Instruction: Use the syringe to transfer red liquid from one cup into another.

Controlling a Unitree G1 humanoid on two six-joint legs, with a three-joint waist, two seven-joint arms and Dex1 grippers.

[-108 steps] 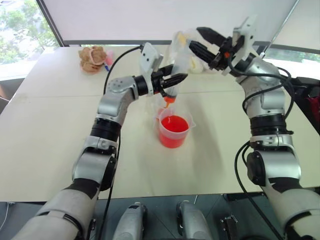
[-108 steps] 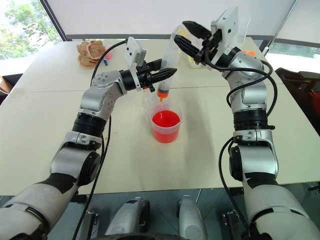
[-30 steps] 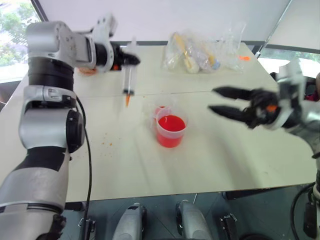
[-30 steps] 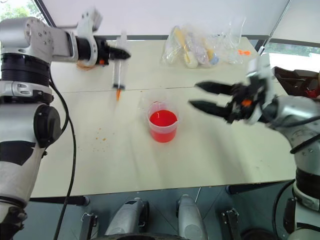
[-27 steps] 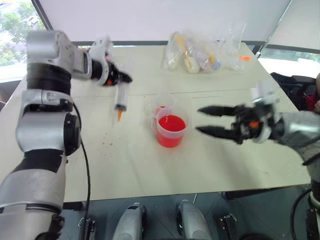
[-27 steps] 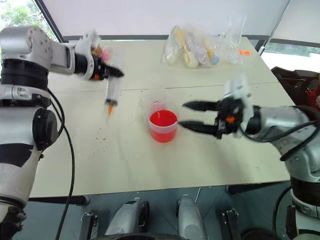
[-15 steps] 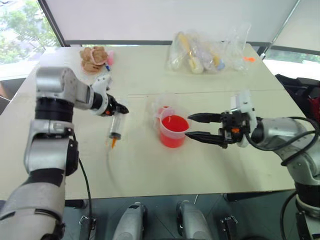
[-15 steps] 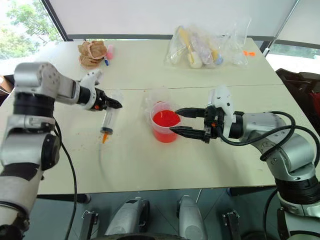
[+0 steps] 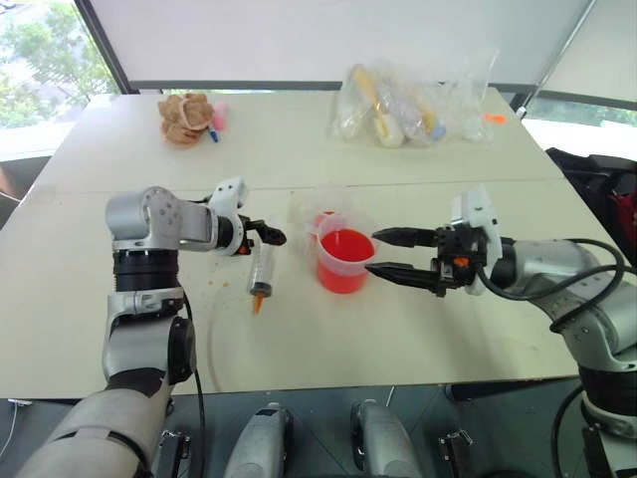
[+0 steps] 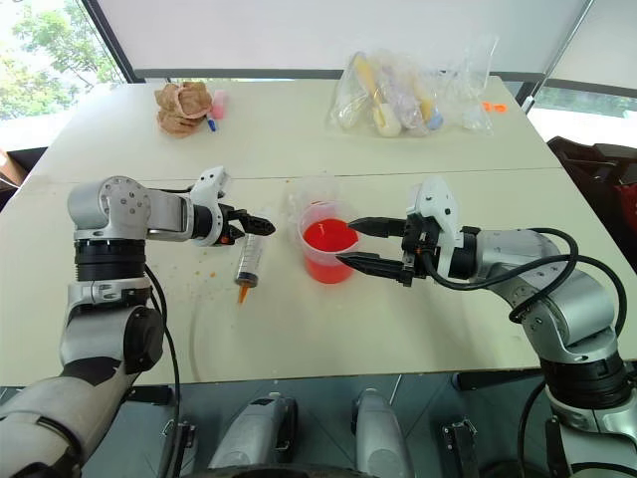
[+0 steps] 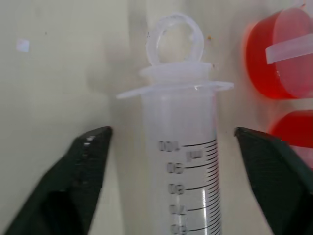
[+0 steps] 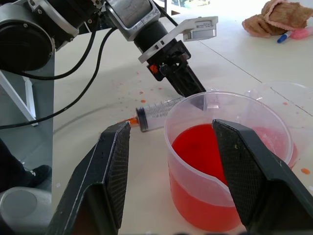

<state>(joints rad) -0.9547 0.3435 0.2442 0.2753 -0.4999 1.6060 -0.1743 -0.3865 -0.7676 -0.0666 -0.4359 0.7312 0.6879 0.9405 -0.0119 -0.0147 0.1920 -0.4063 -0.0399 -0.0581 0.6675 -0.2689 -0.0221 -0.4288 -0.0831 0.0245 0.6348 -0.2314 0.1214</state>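
The syringe (image 9: 262,271) lies flat on the table, orange tip toward me, left of the cups. My left gripper (image 9: 267,237) stands open at its plunger end; in the left wrist view its black fingers (image 11: 83,161) flank the syringe (image 11: 181,147) without touching it. The larger measuring cup (image 9: 344,261) holds red liquid (image 12: 205,147). Just behind it stands the smaller clear cup (image 9: 320,212) with a little red in it. My right gripper (image 9: 386,253) is open, level, fingertips just right of the measuring cup, holding nothing.
A clear bag of items (image 9: 408,95) lies at the back of the table. A brown crumpled thing (image 9: 184,118) with a pink marker beside it sits at the back left. Small orange drops (image 10: 204,269) dot the table near the syringe.
My left arm came down and carried the syringe to the table beside the cups, then its fingers opened and let it go. My right gripper swung in toward the measuring cup, still open.
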